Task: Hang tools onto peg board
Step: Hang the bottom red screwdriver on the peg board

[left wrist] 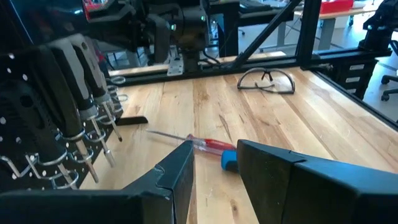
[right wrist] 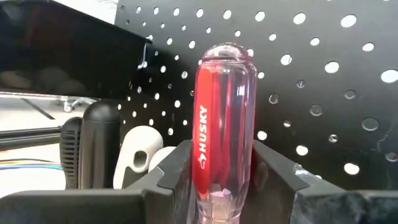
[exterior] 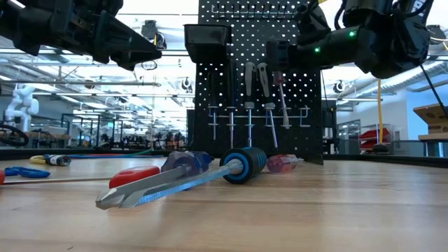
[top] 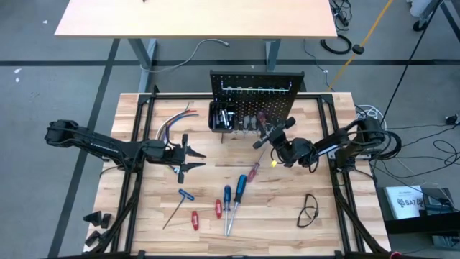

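The black peg board [top: 255, 86] stands upright at the table's far middle, with several tools hung on its hooks [exterior: 248, 105] and a black bin [exterior: 208, 42] on its front. My right gripper [top: 272, 137] is just in front of the board, shut on a screwdriver with a clear red handle [right wrist: 222, 118]. My left gripper [top: 192, 162] hovers open at the table's left middle with nothing between its fingers [left wrist: 180, 177]. More screwdrivers lie flat on the table: blue-handled ones [top: 239, 188], red-handled ones [top: 218, 208] and a slim one [top: 253, 173]. My right gripper pinches the lower part of the red handle [right wrist: 217, 186] between its two fingers [right wrist: 171, 171], which lie across it. The fingers come roughly level from the table's right toward the peg board. The handle stands upright, rounded butt end up, clear of the table; its shaft points down below the fingers.
A bundle of coloured wires [top: 176, 119] lies at the far left of the table. Safety glasses [top: 309, 210] lie at the near right. A T-handled key [top: 178, 206] lies at the near left. Black frame rails [top: 136, 180] run along both table sides.
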### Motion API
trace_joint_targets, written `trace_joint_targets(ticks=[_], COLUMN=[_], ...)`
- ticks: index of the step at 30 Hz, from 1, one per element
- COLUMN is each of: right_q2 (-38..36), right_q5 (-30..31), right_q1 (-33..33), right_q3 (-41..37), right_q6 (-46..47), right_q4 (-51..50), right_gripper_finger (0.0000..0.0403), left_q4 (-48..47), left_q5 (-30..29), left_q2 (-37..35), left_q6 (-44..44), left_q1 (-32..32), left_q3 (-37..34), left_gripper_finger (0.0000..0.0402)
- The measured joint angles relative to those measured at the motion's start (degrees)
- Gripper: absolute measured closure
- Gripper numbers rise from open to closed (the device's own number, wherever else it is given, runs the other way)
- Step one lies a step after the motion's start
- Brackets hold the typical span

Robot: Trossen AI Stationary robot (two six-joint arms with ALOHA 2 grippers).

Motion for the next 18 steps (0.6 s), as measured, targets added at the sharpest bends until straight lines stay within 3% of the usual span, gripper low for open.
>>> trace_joint_targets(ticks=[7, 18], right_q2=[-0.24, -0.26], right_q5=[4.36, 4.71], right_q1=[2.63, 4.09], right_q3=[0.00, -0.02], right_q6=[-3.16, -5.49], right_q4=[-0.65, -1.46], right_gripper_finger=[0.0278, 0.0275], left_q4=[-0.82, -0.65], left_q5=[0.02, 0.02], left_q2=[0.00, 0.00], left_q6=[-1.36, -2.75], left_q1=[-0.01, -0.02], left_q3=[0.00, 0.00], left_gripper_finger=[0.0272, 0.0272])
